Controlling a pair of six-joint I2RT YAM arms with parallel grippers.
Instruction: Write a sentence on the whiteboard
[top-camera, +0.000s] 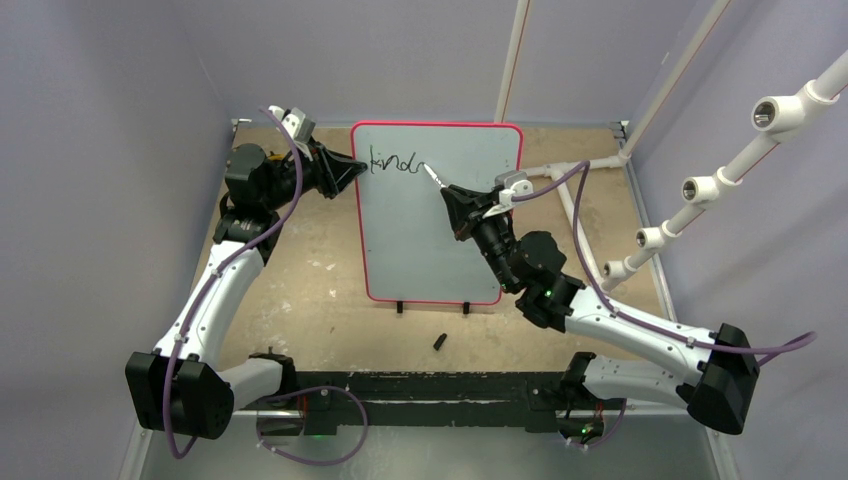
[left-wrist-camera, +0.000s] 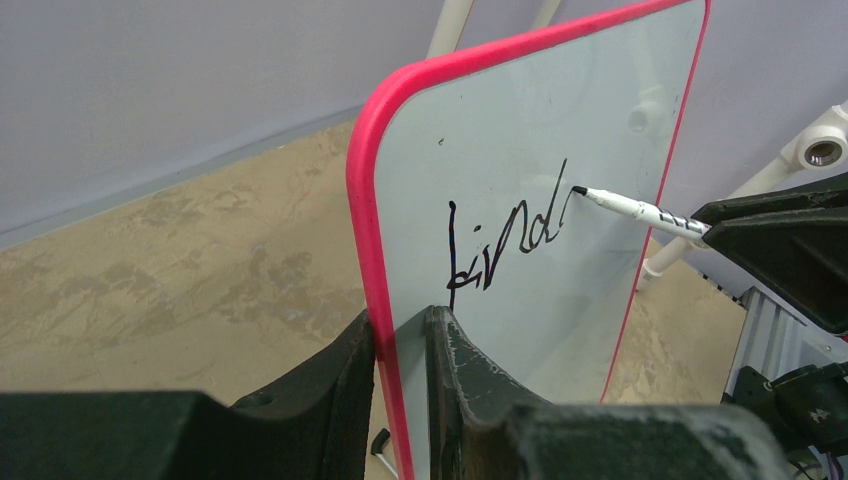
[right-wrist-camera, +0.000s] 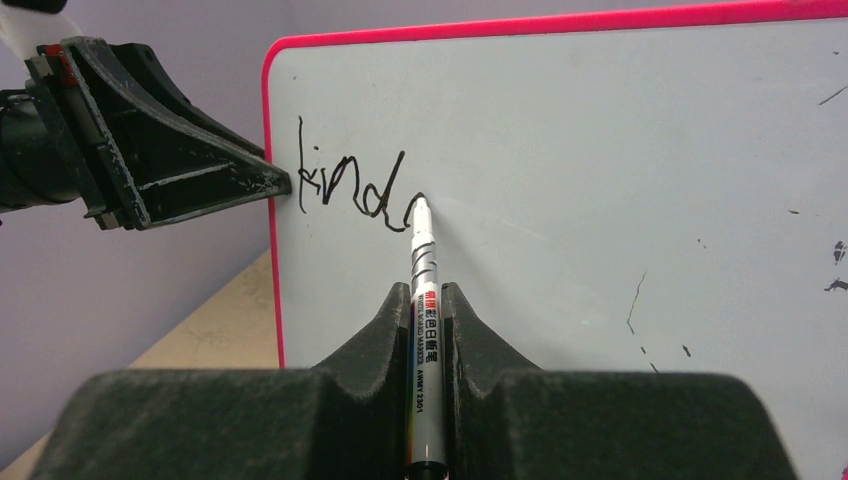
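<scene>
The whiteboard (top-camera: 430, 230) stands upright with a red-pink rim and small black feet. Black script reading "kind" (top-camera: 392, 161) sits at its top left; it also shows in the left wrist view (left-wrist-camera: 505, 240) and the right wrist view (right-wrist-camera: 350, 185). My left gripper (top-camera: 352, 170) is shut on the board's left rim (left-wrist-camera: 375, 250). My right gripper (top-camera: 455, 198) is shut on a white marker (right-wrist-camera: 422, 300), whose black tip touches the board just right of the last letter. The marker also shows in the left wrist view (left-wrist-camera: 640, 212).
A small black marker cap (top-camera: 440, 342) lies on the tan table in front of the board. White pipe framework (top-camera: 700, 190) stands at the right and behind. Small stray black marks (right-wrist-camera: 640, 300) dot the board's right part.
</scene>
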